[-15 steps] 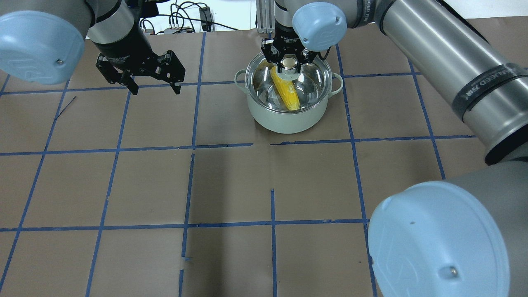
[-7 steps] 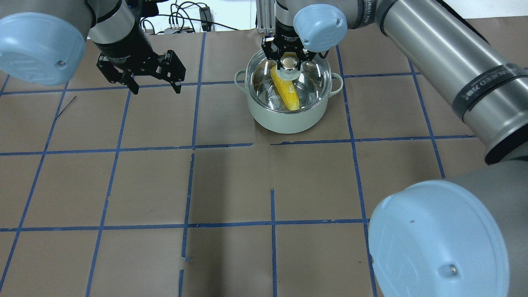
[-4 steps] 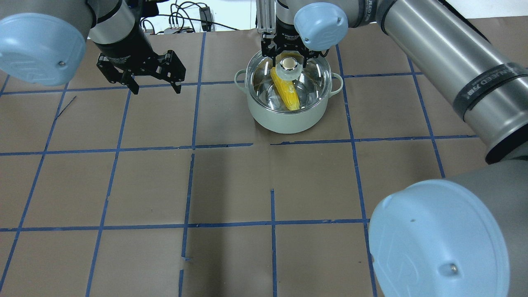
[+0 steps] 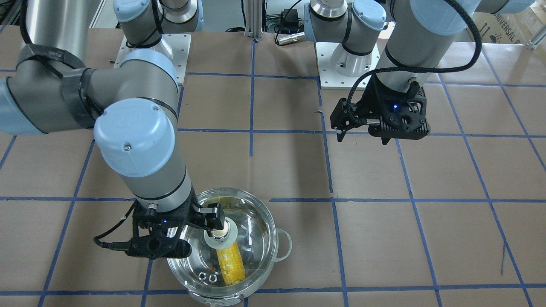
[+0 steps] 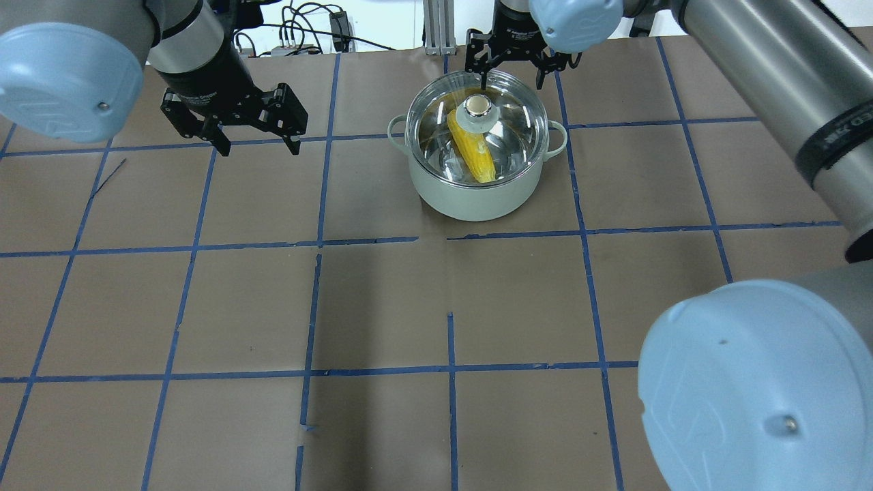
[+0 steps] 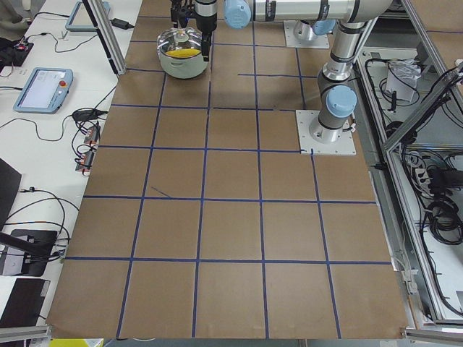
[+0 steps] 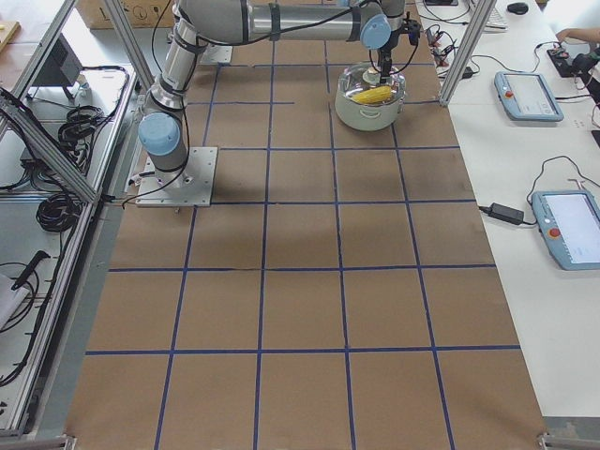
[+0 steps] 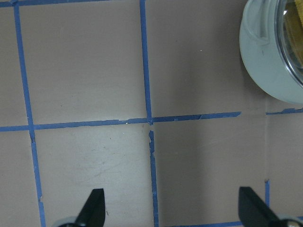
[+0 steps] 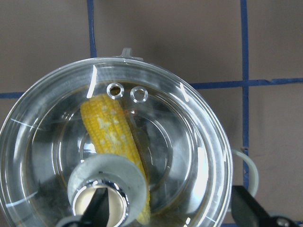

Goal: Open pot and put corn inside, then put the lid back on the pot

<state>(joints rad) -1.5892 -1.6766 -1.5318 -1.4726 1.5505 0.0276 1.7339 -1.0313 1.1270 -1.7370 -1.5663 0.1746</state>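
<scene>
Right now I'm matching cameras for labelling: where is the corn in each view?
Front-facing: corn, bottom centre.
Overhead: corn, upper centre.
Exterior left: corn, top left.
Exterior right: corn, top, right of centre.
Left wrist: unclear; only pot wall, top right.
Right wrist: corn, centre-left, under lid.
Landmark: the pot holding it.

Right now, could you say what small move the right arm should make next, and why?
Probably lift the right tool clear: the clear glass domed lid sits on the round metal pot over the yellow corn cob, and the tool is open.
</scene>
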